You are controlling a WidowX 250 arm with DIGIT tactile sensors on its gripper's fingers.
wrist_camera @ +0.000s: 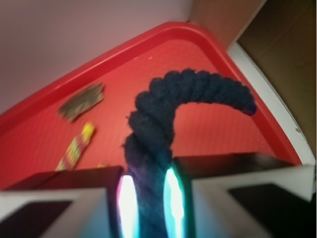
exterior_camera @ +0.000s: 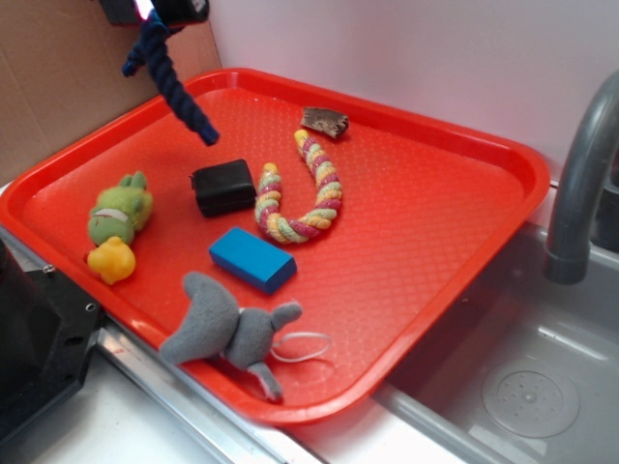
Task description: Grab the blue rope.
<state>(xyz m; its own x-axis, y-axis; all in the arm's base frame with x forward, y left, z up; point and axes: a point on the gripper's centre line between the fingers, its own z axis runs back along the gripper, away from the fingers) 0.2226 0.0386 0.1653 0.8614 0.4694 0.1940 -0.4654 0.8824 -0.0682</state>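
The blue rope (exterior_camera: 172, 82) is a dark navy twisted cord. It hangs from my gripper (exterior_camera: 155, 14) at the top left, lifted above the red tray (exterior_camera: 455, 193), its long end sloping down toward the black block. In the wrist view the rope (wrist_camera: 163, 114) runs up between my two glowing pads and curls to the right. My gripper (wrist_camera: 148, 203) is shut on it.
On the tray lie a black block (exterior_camera: 222, 187), a multicoloured rope (exterior_camera: 308, 193), a bright blue block (exterior_camera: 252, 259), a green-and-yellow plush (exterior_camera: 118, 224), a grey plush (exterior_camera: 227, 331) and a brown piece (exterior_camera: 325, 121). A sink (exterior_camera: 522, 387) and faucet (exterior_camera: 580, 184) are at the right.
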